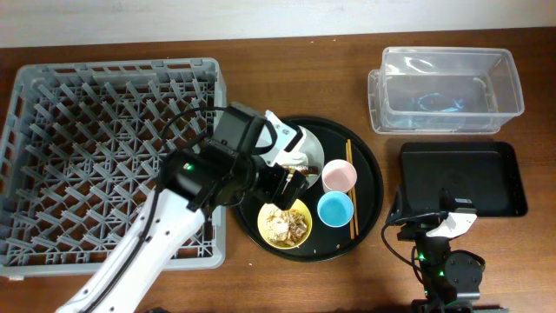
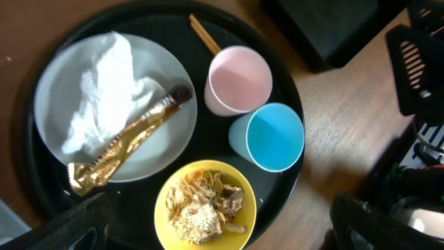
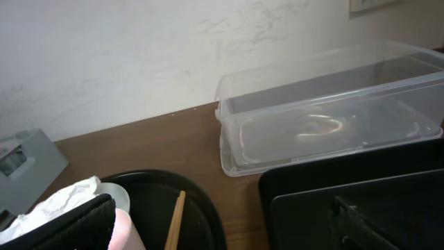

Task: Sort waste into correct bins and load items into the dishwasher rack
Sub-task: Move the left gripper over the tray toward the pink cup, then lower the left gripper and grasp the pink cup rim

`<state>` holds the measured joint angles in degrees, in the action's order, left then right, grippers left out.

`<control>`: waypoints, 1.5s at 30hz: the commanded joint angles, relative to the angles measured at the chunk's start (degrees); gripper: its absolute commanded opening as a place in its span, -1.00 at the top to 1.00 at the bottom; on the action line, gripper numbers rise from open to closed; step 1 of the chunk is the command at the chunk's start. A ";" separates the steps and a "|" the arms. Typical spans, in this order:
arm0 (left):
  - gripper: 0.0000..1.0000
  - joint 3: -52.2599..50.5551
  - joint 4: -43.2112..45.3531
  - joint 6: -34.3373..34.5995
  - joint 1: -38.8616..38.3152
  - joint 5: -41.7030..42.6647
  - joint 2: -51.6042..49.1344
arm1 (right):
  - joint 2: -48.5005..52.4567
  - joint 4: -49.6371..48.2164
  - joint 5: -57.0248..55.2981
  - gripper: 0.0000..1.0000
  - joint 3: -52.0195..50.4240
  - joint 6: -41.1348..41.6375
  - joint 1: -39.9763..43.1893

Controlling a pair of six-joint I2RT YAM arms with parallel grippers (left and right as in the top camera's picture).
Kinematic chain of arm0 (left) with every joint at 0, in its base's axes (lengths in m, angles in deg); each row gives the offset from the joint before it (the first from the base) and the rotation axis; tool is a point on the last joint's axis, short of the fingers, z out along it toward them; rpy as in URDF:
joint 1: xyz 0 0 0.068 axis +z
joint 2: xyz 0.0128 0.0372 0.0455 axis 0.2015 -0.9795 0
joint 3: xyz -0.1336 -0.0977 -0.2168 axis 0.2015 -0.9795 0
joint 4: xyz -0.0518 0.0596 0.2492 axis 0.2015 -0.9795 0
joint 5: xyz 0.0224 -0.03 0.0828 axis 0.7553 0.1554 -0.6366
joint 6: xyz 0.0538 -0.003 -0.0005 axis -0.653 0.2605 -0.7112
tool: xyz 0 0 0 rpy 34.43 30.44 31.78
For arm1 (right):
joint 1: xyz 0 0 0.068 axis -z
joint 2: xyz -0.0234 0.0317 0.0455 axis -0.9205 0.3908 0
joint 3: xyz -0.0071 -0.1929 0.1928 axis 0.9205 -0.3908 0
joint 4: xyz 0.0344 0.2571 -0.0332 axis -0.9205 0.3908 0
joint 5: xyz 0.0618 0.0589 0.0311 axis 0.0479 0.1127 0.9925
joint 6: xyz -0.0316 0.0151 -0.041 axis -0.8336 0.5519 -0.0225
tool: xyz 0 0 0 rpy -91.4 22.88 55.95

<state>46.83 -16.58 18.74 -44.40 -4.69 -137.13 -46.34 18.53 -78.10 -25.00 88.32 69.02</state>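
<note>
Overhead view is showing you the left gripper [image 1: 288, 181] hovering over the round black tray [image 2: 159, 35], jaws standing wide and holding nothing. The right gripper [image 1: 439, 217] is sitting well apart from it, at the near edge of the shallow black tray [image 1: 460, 178], also spread wide and empty. So your left arm is plainly the nearer one to everything on the round black tray. Left wrist view is giving you the relation that matters: the yellow bowl [image 2: 163, 201] with the food scraps [image 2: 205, 205] is lying almost directly under the gap between the 2 fingers. The gold-brown wrapper [image 2: 132, 135] is lying up and to the left of that gap, on the grey plate [image 2: 55, 90], touching the crumpled napkin [image 2: 104, 83]. Its long axis is running diagonally, lower left to upper right in that view, while your fingers are lining up left to right across the bottom of the frame. I'm judging you'll be needing a wrist turn so the jaws close across its narrow width. The pink cup [image 2: 239, 80] and blue cup [image 2: 274, 135] are standing side by side just right of the plate. The clear tub [image 1: 443, 52] is waiting beyond the shallow black tray, and the dishwasher rack [image 1: 113, 69] is lying on the opposite side.
</note>
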 commanded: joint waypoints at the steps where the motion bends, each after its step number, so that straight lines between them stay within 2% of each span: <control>1: -0.99 0.98 1.22 -0.57 -0.24 1.75 -3.96 | -0.39 0.28 -0.33 -0.97 -0.28 -0.55 -0.50; 6: -0.96 1.05 1.86 4.28 -0.24 3.13 -8.33 | -0.39 0.28 -0.33 -0.97 -0.28 -0.55 -0.50; 12: -0.99 1.05 2.71 4.76 -0.24 19.87 -8.83 | -0.39 0.28 -0.33 -0.97 -0.28 -0.55 -0.50; 13: -0.99 1.05 2.43 4.76 -0.24 20.65 -8.83 | -0.39 0.28 -0.35 -0.97 -0.28 -0.55 -0.50; 23: -0.99 1.05 0.92 4.48 -0.24 19.85 -8.83 | -0.37 0.28 -0.33 -0.97 -0.28 -0.55 -0.50; 26: -0.97 1.05 4.68 4.52 -0.26 19.04 -9.01 | -0.39 0.28 -0.33 -0.97 -0.28 -0.55 -0.50; 29: -0.78 1.44 10.05 7.10 -0.24 17.79 -9.01 | -0.37 0.28 -0.33 -0.97 -0.28 -0.55 -0.50; 30: -0.66 2.12 10.73 8.26 -0.24 16.37 -9.05 | -0.37 0.28 -0.33 -0.97 -0.28 -0.55 -0.50; 34: -0.54 6.93 5.64 8.07 -0.24 8.20 -9.64 | -0.37 0.28 -0.33 -0.97 -0.28 -0.55 -0.50; 38: -0.55 10.78 -1.01 5.75 -1.36 8.50 -13.49 | -0.37 0.28 -0.33 -0.97 -0.28 -0.52 -0.50; 40: -0.66 12.55 -3.10 4.63 -2.12 9.99 -16.06 | -0.37 0.28 -0.33 -0.97 -0.28 -0.52 -0.50; 45: -0.72 15.41 -2.34 4.52 -2.47 12.76 -19.04 | -0.37 0.28 -0.33 -0.97 -0.28 -0.55 -0.50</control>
<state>59.68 -19.62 24.53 -46.61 5.96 -154.79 -46.34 18.53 -78.10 -25.00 88.36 69.02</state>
